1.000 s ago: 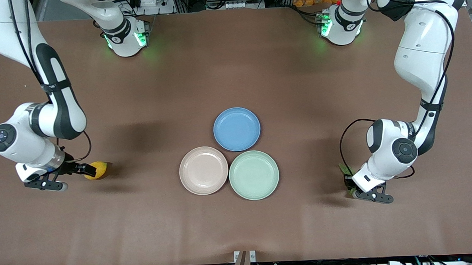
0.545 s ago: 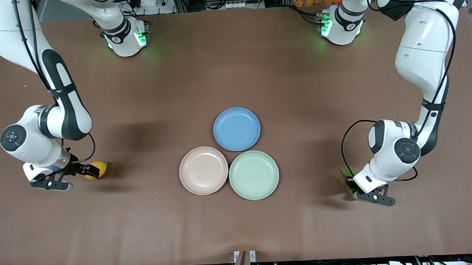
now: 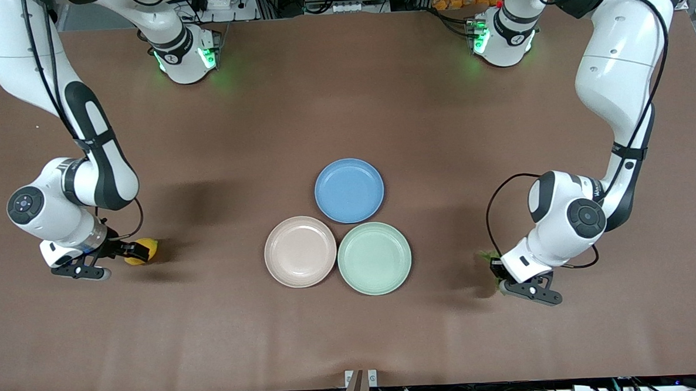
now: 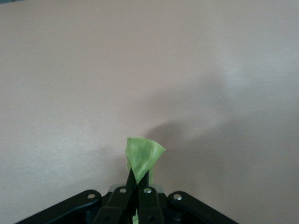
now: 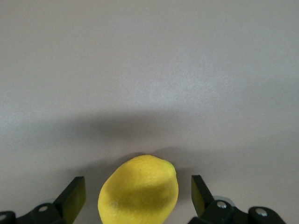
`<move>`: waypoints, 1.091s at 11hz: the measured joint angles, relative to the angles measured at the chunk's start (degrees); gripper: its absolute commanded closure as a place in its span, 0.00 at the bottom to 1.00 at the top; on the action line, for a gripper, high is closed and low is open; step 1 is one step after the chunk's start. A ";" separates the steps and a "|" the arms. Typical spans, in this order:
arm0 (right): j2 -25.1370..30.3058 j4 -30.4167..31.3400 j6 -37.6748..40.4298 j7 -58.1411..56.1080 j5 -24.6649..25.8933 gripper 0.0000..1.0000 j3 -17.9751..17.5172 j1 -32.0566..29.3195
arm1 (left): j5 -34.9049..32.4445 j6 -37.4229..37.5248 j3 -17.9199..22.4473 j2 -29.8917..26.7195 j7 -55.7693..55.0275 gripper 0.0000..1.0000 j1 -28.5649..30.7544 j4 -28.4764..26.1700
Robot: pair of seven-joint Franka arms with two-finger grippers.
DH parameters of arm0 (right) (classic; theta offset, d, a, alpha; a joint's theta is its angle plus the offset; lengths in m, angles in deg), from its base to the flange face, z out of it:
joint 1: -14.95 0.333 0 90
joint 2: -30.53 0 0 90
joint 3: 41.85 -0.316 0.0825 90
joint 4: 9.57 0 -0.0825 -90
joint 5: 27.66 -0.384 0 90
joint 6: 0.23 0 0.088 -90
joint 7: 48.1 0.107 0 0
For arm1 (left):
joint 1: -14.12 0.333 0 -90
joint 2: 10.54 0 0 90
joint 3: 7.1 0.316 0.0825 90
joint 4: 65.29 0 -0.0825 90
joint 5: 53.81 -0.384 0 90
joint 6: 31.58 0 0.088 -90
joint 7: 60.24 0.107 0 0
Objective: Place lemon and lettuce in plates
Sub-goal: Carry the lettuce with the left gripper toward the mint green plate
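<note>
The yellow lemon [image 3: 145, 250] lies on the brown table toward the right arm's end. My right gripper [image 3: 134, 252] is down at it, open, with a finger on each side and a gap to both. In the right wrist view the lemon [image 5: 138, 191] lies between the spread fingers [image 5: 74, 193]. My left gripper [image 3: 496, 269] is shut on the green lettuce leaf [image 3: 489, 255], held low over the table toward the left arm's end. The left wrist view shows the leaf [image 4: 144, 154] sticking out of the shut fingertips [image 4: 133, 183]. The beige-pink plate [image 3: 300, 251] and the mint green plate [image 3: 374, 258] sit side by side at mid-table, both bare.
A blue plate [image 3: 349, 190] sits farther from the front camera, close to both other plates. The two arm bases stand along the table's top edge.
My left gripper has moved with the lettuce toward the plates. My right arm's wrist has shifted slightly toward the lemon; the lemon has not moved.
</note>
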 measured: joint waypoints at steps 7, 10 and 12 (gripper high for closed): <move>-3.39 0.06 -2.36 -3.45 -3.45 0.00 0.00 -0.30 | 0.05 5.95 -2.42 -2.25 -19.19 1.00 -7.47 4.21; -3.96 0.06 -3.12 -3.47 -3.52 0.00 -0.01 -0.33 | 0.05 5.97 -2.37 -2.30 -27.10 1.00 -11.12 4.23; -4.01 0.07 -3.14 -3.47 -3.91 0.00 -0.01 -0.35 | 0.05 5.97 -2.27 -2.40 -32.17 1.00 -13.62 4.25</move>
